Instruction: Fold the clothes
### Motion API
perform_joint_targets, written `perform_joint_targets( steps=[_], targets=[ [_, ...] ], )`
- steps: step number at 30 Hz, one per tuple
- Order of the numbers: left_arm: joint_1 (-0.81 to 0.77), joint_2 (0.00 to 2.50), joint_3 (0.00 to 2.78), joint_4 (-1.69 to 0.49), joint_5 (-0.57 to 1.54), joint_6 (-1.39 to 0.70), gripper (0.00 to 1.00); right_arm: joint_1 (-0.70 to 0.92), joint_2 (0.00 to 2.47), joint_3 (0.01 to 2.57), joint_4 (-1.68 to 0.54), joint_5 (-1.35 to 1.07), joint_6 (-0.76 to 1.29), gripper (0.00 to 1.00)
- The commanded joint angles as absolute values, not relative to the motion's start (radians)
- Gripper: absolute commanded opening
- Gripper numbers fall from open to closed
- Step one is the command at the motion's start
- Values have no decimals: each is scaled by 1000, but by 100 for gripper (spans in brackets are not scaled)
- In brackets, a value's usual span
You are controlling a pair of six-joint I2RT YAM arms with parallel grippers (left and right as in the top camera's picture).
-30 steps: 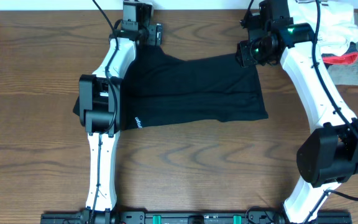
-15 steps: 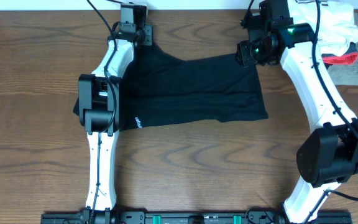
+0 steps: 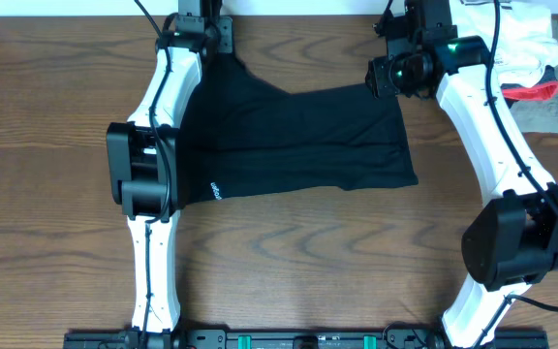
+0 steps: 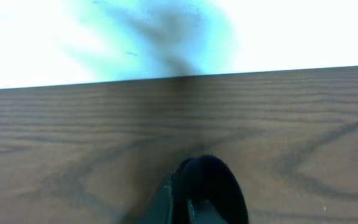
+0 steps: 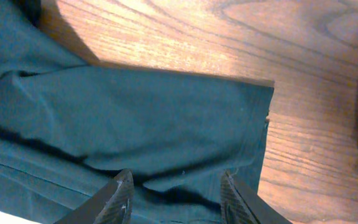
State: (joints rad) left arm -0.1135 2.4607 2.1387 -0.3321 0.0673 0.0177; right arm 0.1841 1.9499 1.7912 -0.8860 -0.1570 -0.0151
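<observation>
The clothes, a black short-sleeved T-shirt [image 3: 298, 141], lie spread across the middle of the table with small white text [image 3: 214, 190] near the front left edge. My left gripper [image 3: 201, 29] is at the shirt's far left corner, by the table's back edge. In the left wrist view it [image 4: 191, 202] is shut on a bulge of black fabric [image 4: 213, 177]. My right gripper [image 3: 387, 76] hovers over the far right corner. Its fingers [image 5: 120, 196] stand apart above the cloth [image 5: 135, 118], open, with the shirt's hem edge just to their right.
A white garment with a grey print [image 3: 511, 39] is heaped at the back right, with something red [image 3: 536, 92] and a grey folded garment [image 3: 550, 114] beside it. The table's back edge [image 4: 179, 78] runs right behind the left gripper.
My left gripper has shut on the shirt's far left corner and drawn it toward the back edge; that arm's elbow swung left. The right arm has not moved.
</observation>
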Motion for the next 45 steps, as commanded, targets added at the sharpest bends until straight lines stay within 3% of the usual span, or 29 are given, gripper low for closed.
perform_joint_targets(
  steps=[1,21,45],
  targets=[
    [-110,2434,2154,-384,52,-2,6,192,1974,1803,-883,-154,-31,43],
    [-110,2255,2154,-909,52,-66,6,155,2221,1803,-664,13,-15,43],
    [-110,2255,2150,-963,50,-65,6,109,2364,1803,-476,28,45,47]
  ],
)
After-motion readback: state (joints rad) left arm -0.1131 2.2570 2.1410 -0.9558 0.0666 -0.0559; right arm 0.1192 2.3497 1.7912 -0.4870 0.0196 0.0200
